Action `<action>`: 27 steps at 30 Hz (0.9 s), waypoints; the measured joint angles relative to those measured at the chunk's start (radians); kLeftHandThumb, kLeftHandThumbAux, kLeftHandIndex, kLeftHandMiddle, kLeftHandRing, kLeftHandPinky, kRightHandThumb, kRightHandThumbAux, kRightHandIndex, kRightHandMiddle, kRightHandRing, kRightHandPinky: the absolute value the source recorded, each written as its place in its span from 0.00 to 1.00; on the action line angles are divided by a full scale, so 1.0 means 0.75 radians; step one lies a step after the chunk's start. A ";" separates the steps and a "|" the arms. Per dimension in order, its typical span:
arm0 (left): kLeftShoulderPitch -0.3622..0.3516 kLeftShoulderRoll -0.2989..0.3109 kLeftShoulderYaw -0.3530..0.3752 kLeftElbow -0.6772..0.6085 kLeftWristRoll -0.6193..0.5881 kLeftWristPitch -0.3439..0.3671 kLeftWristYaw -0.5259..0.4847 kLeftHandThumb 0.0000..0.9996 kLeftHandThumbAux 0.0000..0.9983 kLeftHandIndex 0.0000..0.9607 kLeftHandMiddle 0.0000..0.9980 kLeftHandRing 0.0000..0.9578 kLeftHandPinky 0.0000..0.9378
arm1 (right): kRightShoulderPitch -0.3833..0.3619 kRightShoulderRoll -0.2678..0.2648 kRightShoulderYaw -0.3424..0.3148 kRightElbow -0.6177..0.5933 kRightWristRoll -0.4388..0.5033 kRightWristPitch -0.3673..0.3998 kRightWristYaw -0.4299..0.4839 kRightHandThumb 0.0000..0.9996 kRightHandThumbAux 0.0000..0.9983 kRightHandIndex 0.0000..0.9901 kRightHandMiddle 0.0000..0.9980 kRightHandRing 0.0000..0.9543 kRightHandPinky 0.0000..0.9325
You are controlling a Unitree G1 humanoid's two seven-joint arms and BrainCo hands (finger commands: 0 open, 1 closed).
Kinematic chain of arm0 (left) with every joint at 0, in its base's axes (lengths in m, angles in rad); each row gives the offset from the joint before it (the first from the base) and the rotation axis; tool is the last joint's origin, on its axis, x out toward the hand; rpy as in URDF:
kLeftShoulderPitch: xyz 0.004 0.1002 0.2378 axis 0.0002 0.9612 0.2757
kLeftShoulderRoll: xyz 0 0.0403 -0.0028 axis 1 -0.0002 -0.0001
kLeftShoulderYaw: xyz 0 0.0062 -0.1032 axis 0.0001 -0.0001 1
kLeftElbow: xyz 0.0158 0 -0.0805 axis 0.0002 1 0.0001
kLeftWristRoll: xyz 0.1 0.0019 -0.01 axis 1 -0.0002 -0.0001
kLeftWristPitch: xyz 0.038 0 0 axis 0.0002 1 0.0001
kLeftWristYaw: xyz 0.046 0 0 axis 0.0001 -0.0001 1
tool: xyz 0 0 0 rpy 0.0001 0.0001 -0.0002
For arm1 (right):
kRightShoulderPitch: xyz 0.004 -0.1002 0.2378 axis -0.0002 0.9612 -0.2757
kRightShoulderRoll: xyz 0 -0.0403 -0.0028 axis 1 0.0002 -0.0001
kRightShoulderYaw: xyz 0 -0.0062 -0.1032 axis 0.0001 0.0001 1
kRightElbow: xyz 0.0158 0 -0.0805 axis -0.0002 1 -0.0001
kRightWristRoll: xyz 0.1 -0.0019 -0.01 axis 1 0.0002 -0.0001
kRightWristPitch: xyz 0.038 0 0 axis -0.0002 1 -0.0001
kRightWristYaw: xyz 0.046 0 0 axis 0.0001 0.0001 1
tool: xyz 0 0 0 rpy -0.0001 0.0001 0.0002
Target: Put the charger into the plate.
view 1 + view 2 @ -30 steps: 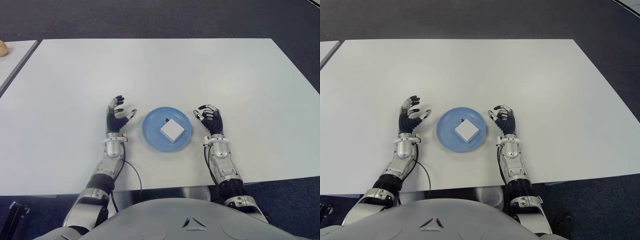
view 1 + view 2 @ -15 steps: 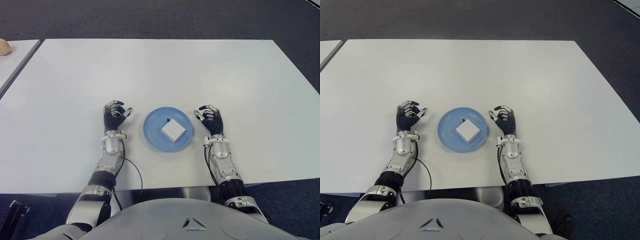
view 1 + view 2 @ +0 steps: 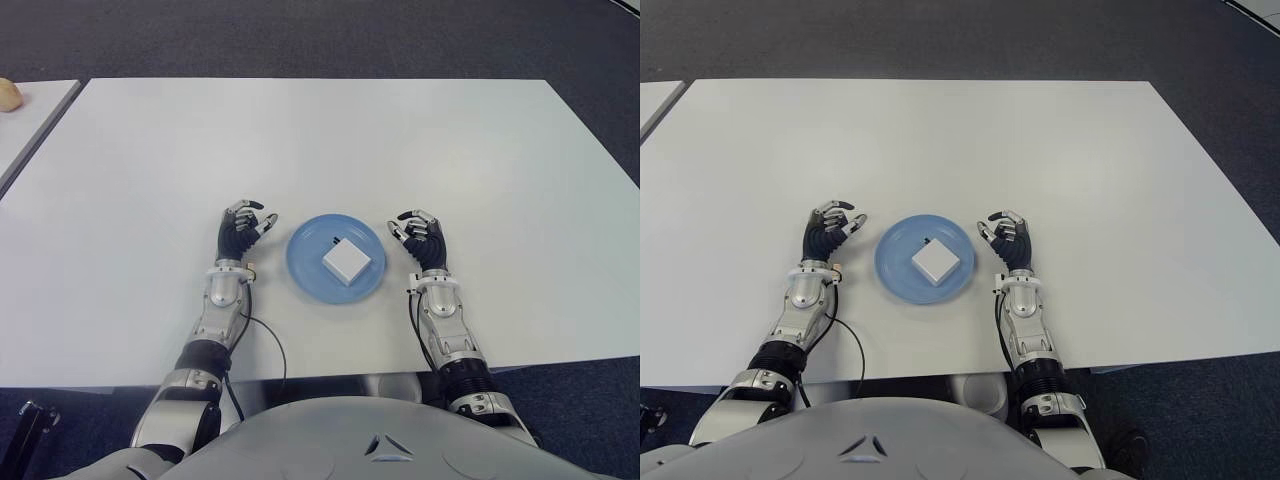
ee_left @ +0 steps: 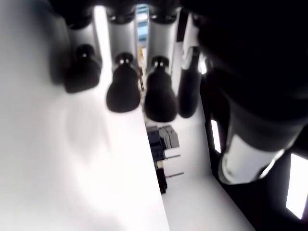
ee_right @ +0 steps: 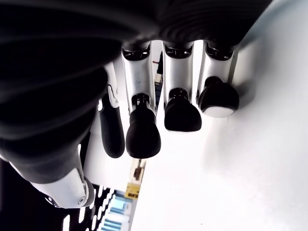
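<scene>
The left hand [image 3: 240,232] shows just left of the plate [image 3: 303,262], fingers [image 4: 123,89] curled inward with nothing between them and the palm. The right hand [image 3: 420,240] shows just right of the plate, its fingers [image 5: 143,130] likewise curled and empty. Both forearms reach in from the near edge of the table [image 3: 320,140], and a thin black cable [image 3: 270,345] loops beside the left forearm. Neither hand touches the plate.

Between the two hands sits the plate, round and blue, flat on the white table. The charger [image 3: 343,261], a small white block, lies inside it, a little right of the plate's middle, turned at an angle. A small dark mark shows on the plate just beyond the charger's far corner; what it is cannot be told.

Beyond the plate the table runs bare to its far edge, where dark carpet [image 3: 320,35] begins. At the far left, a second table [image 3: 30,115] stands just beside this one, with a small tan object [image 3: 8,93] at its far edge.
</scene>
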 measured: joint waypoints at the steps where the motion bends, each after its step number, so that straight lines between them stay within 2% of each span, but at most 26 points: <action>1: -0.003 0.000 -0.002 0.004 0.000 0.002 -0.014 0.71 0.72 0.46 0.79 0.82 0.84 | 0.000 0.000 0.000 0.000 0.000 0.000 0.000 0.71 0.73 0.44 0.81 0.88 0.92; 11: -0.056 0.001 -0.023 0.073 -0.010 0.039 -0.131 0.70 0.72 0.46 0.78 0.80 0.82 | 0.003 0.001 0.000 -0.005 0.001 0.000 0.001 0.71 0.73 0.44 0.82 0.88 0.92; 27: -0.105 0.007 -0.028 0.154 -0.015 0.022 -0.149 0.70 0.72 0.45 0.77 0.80 0.82 | 0.009 0.005 0.000 -0.019 0.004 0.013 0.004 0.71 0.73 0.44 0.82 0.88 0.92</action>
